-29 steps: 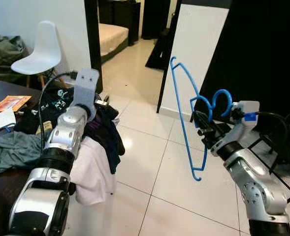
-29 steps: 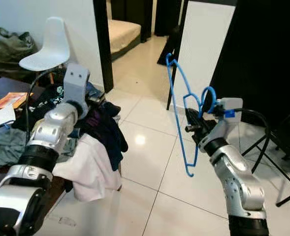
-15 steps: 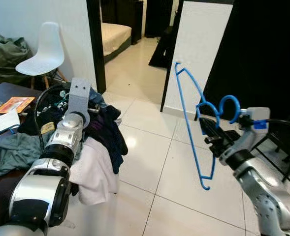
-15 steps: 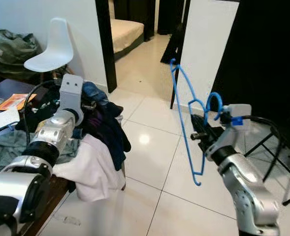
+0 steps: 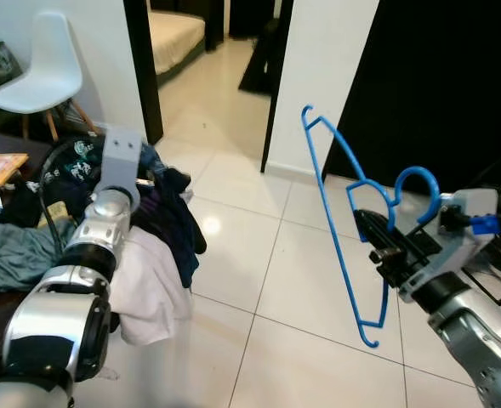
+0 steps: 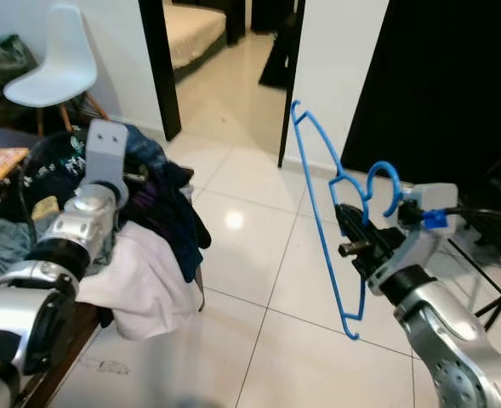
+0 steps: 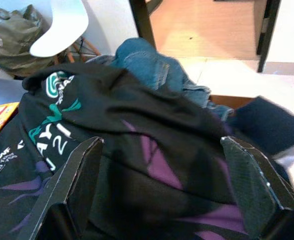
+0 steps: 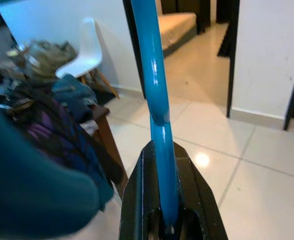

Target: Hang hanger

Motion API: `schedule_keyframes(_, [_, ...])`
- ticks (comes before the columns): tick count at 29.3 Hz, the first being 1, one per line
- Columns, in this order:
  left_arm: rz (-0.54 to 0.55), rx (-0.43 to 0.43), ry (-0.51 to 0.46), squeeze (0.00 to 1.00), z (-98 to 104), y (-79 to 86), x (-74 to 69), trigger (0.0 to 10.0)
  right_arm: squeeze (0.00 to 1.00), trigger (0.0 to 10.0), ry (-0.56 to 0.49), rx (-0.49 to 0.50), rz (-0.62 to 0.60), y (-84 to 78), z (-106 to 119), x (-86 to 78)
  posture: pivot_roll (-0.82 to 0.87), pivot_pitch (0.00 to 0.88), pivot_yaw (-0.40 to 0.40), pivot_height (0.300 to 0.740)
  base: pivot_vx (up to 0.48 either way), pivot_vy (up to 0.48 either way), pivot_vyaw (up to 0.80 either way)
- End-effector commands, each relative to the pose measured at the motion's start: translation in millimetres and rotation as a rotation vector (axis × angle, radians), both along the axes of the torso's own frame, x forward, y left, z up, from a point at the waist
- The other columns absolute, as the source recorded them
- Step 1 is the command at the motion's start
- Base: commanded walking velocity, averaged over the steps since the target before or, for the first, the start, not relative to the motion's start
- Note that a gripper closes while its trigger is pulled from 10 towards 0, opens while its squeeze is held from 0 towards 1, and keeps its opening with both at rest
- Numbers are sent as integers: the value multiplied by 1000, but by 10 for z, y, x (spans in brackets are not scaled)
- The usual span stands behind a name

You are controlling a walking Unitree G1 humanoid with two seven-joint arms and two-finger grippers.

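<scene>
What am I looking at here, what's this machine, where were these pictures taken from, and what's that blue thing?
This is a humanoid robot with two silver arms. Two pictures come from cameras in its head, looking down; the other two sit on its wrists. The right gripper is shut on a blue plastic hanger, held up over the white tiled floor. The right wrist view looks straight along that hanger. The left gripper is open above a pile of clothes on a dark table. A white chair stands behind.
</scene>
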State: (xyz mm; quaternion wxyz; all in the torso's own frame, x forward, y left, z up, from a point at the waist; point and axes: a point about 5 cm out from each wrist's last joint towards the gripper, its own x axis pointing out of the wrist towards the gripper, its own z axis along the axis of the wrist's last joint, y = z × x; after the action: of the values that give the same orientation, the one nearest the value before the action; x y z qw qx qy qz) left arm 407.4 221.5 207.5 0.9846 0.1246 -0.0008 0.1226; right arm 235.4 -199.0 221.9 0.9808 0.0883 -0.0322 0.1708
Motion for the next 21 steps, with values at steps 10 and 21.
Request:
schedule_keyframes(10, [120, 8, 67, 0, -195, 346, -125, 863, 0, 10000, 36, -39, 18, -23, 101, -168, -325, 242, -104, 740, 0, 0, 0])
schedule_keyframes(21, [106, -19, -23, 0, 6, 288, -66, 0, 0, 10000, 60, -48, 3, -50, 123, -194, -334, 240, -99, 740, 0, 0, 0])
